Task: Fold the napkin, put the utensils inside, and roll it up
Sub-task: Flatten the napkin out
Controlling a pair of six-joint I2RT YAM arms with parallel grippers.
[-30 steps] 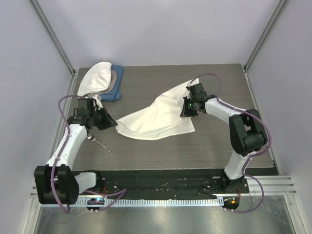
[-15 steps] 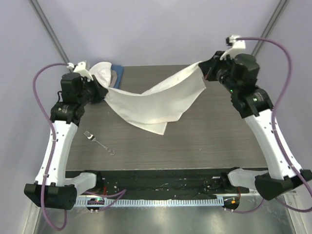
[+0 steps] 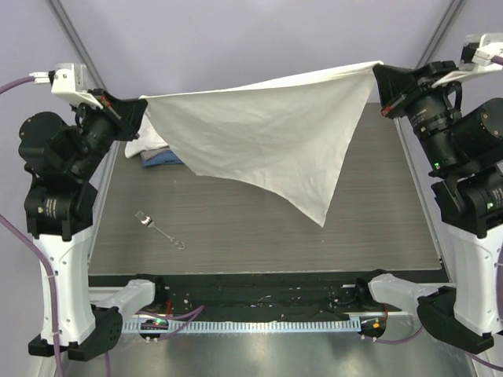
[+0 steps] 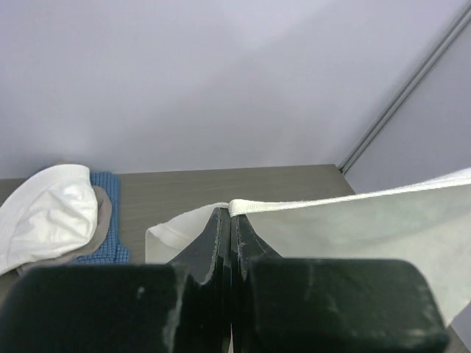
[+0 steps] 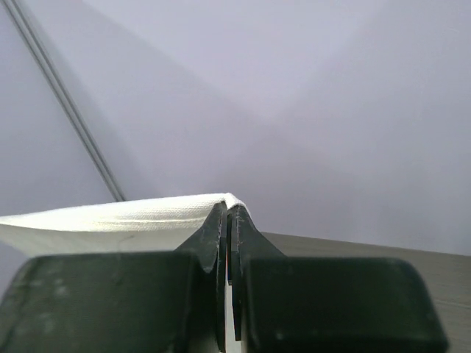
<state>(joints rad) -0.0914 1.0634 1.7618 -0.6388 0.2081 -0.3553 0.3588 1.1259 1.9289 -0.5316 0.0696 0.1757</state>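
The napkin [image 3: 267, 129] hangs stretched above the bench [image 3: 377, 228], the left end effector [image 3: 135, 116] clamped shut on one top corner and the right end effector [image 3: 380, 78] on the other. The fork [image 3: 159, 230] lies on the bench below.

**Table contents and positions**

1. We record the napkin [image 3: 267, 133] spread in the air above the table [image 3: 377, 243]. One corner is pinched in the left gripper [image 3: 140, 110] at the left, and another in the right gripper [image 3: 379, 77] at the far right. A free corner hangs right of centre.
2. We record the fork [image 3: 159, 230] flat on the table at the near left, apart from the napkin.
3. We record the stacked cloths [image 3: 153, 151] at the far-left corner, behind the fork and partly hidden by the napkin's left edge.
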